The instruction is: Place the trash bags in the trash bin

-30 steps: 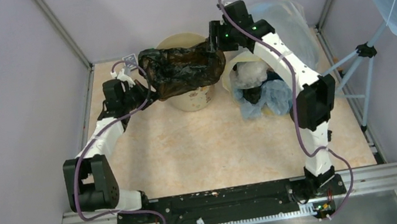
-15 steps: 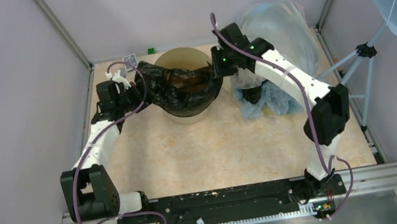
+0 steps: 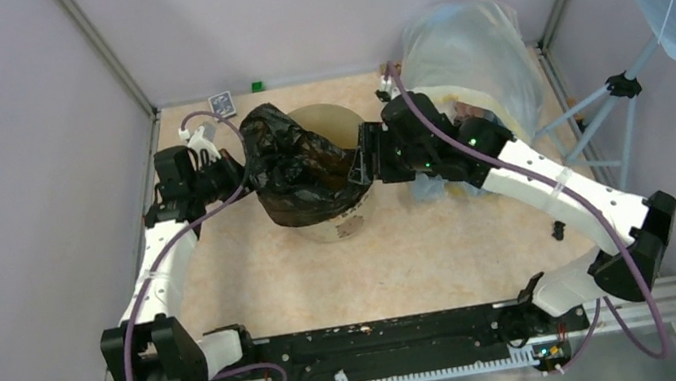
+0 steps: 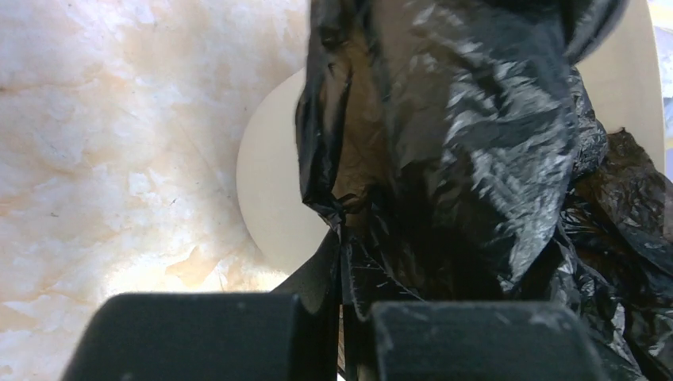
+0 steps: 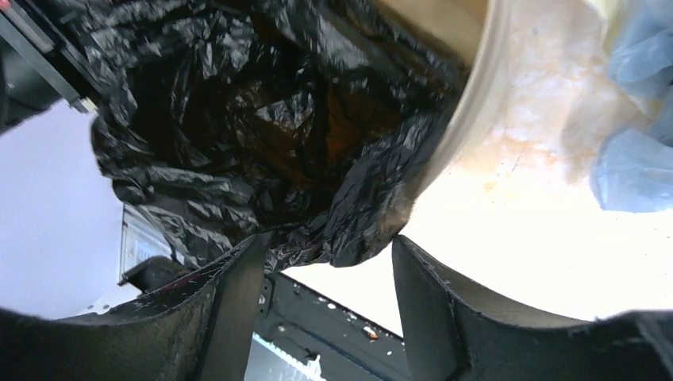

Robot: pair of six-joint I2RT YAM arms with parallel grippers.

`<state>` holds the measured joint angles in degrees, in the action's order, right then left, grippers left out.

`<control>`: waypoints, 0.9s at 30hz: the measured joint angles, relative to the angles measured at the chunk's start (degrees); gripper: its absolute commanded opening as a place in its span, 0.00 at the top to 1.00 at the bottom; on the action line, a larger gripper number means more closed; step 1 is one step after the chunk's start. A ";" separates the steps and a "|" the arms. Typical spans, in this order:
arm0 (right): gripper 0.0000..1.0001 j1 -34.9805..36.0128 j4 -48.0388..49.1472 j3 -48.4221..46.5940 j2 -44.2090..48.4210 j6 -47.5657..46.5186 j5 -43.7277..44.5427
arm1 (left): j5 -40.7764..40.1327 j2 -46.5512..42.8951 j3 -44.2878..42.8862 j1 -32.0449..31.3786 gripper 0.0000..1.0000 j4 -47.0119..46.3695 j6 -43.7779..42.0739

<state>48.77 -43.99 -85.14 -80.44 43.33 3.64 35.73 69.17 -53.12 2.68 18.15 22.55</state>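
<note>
The left wrist view is showing the left gripper (image 4: pixel 341 305) clamping the black trash bag (image 4: pixel 476 143), which is draping over the cream trash bin (image 4: pixel 274 198)'s rim. The right wrist view is showing the right gripper (image 5: pixel 327 250) gaping around the bag's edge. From above, the right arm (image 3: pixel 534 176) is partly covering blue bags (image 5: pixel 635 167) beside a translucent sack (image 3: pixel 468 40).

A crumpled, glossy black trash bag (image 3: pixel 296 171) lies bunched over the left and near rim of the trash bin (image 3: pixel 332 123), partly sagging inside. The bin, round and cream-beige, stands upright on the bench (image 3: pixel 404 251), its far inner wall showing.
</note>
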 measured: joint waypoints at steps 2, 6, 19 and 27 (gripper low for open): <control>0.40 -0.04 -0.15 -0.02 1.53 -0.07 1.36 | 0.61 0.28 0.02 0.02 1.00 0.20 -0.15; 0.48 -0.17 -0.15 -0.02 3.45 -4.15 4.02 | 0.81 0.90 0.02 0.02 1.00 0.57 -0.48; 0.44 -3.28 0.20 -16.35 -8.41 -23.82 -5.84 | -1.20 1.90 0.28 0.02 1.00 1.16 -2.16; 0.47 -6.21 -0.35 -21.07 -22.05 -26.86 -12.02 | -1.01 3.43 0.55 0.02 1.00 1.01 -2.19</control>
<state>42.57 -44.34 -106.21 -102.50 16.47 -8.38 34.72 72.60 -52.58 2.70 19.16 20.36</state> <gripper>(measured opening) 0.565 0.004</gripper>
